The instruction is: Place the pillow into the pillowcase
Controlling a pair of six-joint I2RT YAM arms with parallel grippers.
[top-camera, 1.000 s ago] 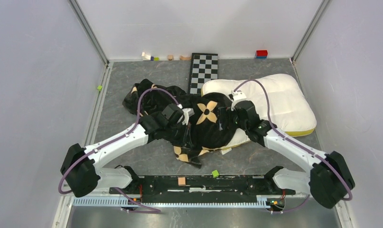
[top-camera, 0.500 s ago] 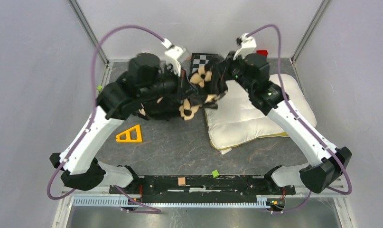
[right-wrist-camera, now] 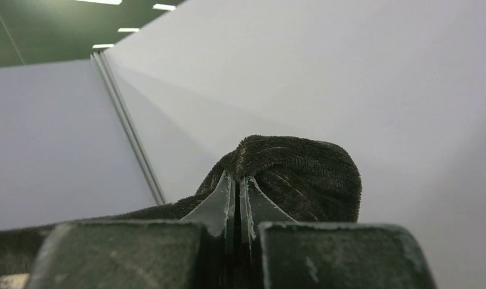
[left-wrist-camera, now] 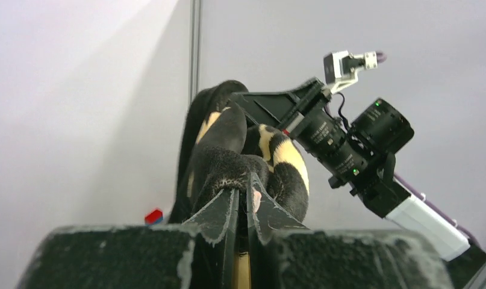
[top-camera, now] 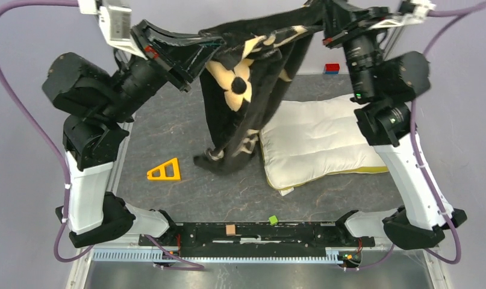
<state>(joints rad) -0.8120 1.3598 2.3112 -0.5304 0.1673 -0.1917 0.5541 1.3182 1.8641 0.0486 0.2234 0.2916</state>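
The black plush pillowcase (top-camera: 246,90) with tan flower motifs hangs high above the table, stretched between both arms, its lower end trailing down to the mat. My left gripper (top-camera: 213,43) is shut on its upper left edge; in the left wrist view the left gripper (left-wrist-camera: 243,194) pinches a black and tan fold of the pillowcase (left-wrist-camera: 228,162). My right gripper (top-camera: 318,17) is shut on the upper right edge; the right gripper (right-wrist-camera: 236,180) shows a dark fold of the pillowcase (right-wrist-camera: 300,174) bunched over its tips. The cream-white quilted pillow (top-camera: 318,141) lies flat on the mat at the right, outside the case.
An orange triangular piece (top-camera: 164,171) lies on the mat at the left. A green cube (top-camera: 273,220) and a tan block (top-camera: 230,229) sit near the front rail. A red and blue block (top-camera: 332,68) is at the back wall. White walls enclose the cell.
Both arms have risen high and spread, lifting the pillowcase off the pillow and the mat so that it hangs. The orange triangle and the pillow's left part became uncovered.
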